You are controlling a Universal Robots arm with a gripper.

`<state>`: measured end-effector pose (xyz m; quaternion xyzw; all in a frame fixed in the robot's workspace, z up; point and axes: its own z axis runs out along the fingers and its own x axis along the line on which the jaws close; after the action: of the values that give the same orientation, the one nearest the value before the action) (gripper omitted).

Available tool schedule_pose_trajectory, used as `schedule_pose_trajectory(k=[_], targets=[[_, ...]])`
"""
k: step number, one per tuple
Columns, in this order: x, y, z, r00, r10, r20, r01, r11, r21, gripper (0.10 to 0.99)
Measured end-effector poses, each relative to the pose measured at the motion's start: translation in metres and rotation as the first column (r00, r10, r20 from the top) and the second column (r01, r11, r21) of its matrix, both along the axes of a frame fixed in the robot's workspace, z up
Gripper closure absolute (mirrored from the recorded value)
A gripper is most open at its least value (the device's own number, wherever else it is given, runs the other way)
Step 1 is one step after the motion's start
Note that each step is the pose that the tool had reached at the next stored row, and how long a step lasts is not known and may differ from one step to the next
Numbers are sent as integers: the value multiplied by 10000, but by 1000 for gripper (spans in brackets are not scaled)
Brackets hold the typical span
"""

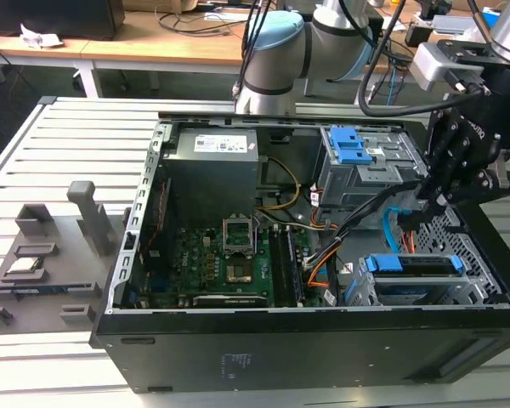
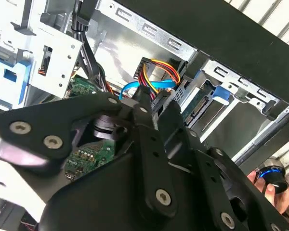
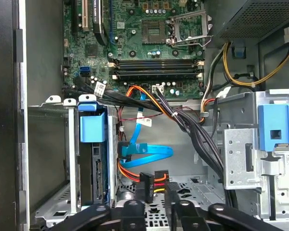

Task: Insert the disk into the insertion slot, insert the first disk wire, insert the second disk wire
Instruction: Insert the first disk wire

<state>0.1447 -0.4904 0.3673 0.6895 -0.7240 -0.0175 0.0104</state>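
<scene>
The disk (image 1: 415,265), in its blue carrier, sits inside the insertion slot (image 1: 463,293), the perforated silver cage at the case's front corner on the exterior view's right. In the first wrist view the disk (image 3: 97,173) stands edge-on in that cage (image 3: 50,144). My black gripper (image 1: 433,200) hangs just above and behind the cage. It is slightly open at the first disk wire (image 3: 147,185), a dark plug with red, orange and yellow leads (image 2: 159,72). The plug is a short way off the disk's connector edge. The second disk wire (image 3: 149,150), flat and light blue, loops loose beside it.
The taller grey cage with two blue tabs (image 1: 353,157) stands close behind the gripper. A black cable bundle (image 3: 192,130) crosses between it and the slot. Motherboard (image 1: 221,263) and power supply (image 1: 212,166) fill the case's other half. A grey fixture (image 1: 42,255) lies outside. A hand (image 2: 272,190) holds a knob.
</scene>
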Motion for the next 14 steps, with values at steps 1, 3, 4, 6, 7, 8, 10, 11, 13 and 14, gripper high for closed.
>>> schedule_pose_trajectory(k=[1, 3, 4, 6, 7, 8, 10, 11, 13, 14], targets=[[0, 0, 0, 10000, 0, 0, 0, 10000, 0, 725], [-4, 0, -19, 10000, 1, 0, -1, 10000, -57, 725], [-18, 0, -65, 10000, -1, 0, 1, 9999, -147, 725], [-26, -1, -88, 10000, 1, 0, -1, 9996, -292, 725], [-27, -2, -94, 10000, 0, 0, 0, 9994, -335, 725], [-27, -3, -103, 10000, 1, 0, -1, 9993, -379, 725], [-28, -6, -134, 10000, 0, 0, 0, 9992, -404, 725], [-28, -8, -146, 10000, 0, 0, 0, 9992, -406, 725], [-28, -11, -151, 10000, 0, 0, 0, 9992, -408, 725], [-28, -11, -152, 10000, 0, 0, 0, 9992, -405, 725]])
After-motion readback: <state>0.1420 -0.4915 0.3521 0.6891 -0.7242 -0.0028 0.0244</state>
